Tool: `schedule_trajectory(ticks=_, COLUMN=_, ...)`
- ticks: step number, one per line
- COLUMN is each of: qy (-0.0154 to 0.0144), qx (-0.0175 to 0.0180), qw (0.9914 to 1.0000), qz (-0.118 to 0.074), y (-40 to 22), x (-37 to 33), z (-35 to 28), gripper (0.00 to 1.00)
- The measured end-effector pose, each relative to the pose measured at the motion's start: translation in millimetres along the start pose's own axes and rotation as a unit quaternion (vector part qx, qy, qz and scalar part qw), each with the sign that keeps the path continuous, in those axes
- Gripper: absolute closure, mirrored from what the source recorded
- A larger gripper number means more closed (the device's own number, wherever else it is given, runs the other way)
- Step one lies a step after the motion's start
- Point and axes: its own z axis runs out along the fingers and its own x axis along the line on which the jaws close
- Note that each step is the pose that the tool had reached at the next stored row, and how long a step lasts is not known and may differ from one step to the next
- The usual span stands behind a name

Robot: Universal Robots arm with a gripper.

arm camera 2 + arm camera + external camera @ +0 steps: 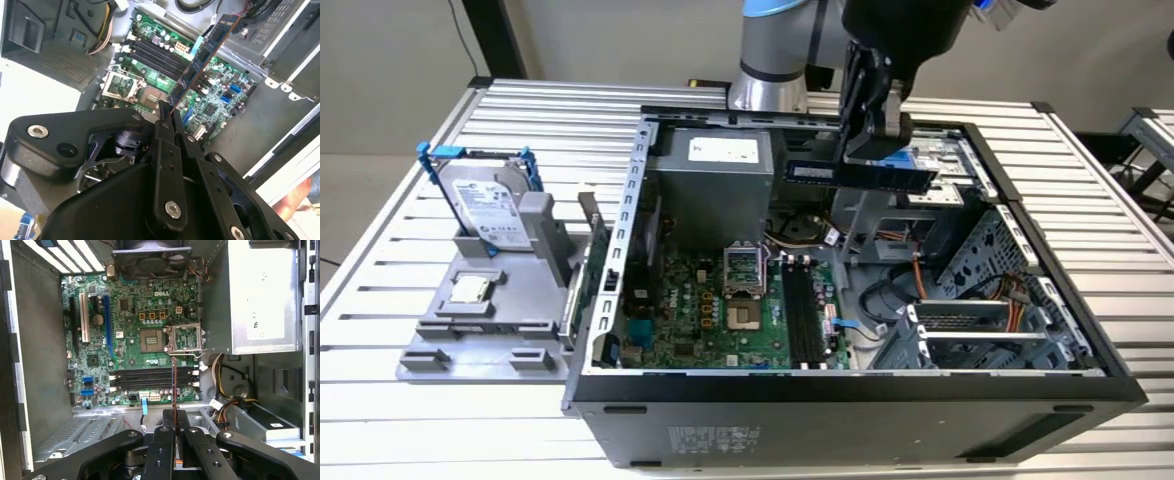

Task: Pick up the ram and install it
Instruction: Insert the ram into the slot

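While the claw (874, 152) hangs over the open computer case (854, 410), I see its fingers closed tight on the ram (861, 175), pinching the stick near its middle. The ram sits level in the air above the far part of the case, well apart from the motherboard (707, 310) below. In the first wrist view the ram (173, 385) shows as a thin edge between the claw (174, 416) fingers, and that edge crosses the black memory slots (150, 380) rather than lining up with them. In the second wrist view the ram (202, 55) stretches away from the claw (167, 117) over the green board.

Around the slots I see the open processor socket (185, 337), a grey power supply (260, 300) beside it, a fan (150, 260) at the case wall, and a bundle of coloured cables (225, 405) close to the slot ends. A metal drive cage (974, 320) fills the exterior view's right of the case.

Outside the case, on the exterior view's left, a hard drive in a blue frame (487, 205) stands tilted on a grey fixture (480, 320). Everything rests on a slatted aluminium surface (374, 300), with a pale wall behind.
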Motion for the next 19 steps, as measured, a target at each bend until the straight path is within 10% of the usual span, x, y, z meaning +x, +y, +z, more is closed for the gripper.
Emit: schedule_trajectory(ticks=19, qy=0.0001, qx=-0.0001, qw=0.99999, qz=-0.004, y=0.0, x=0.0, z=0.0, gripper=1.0)
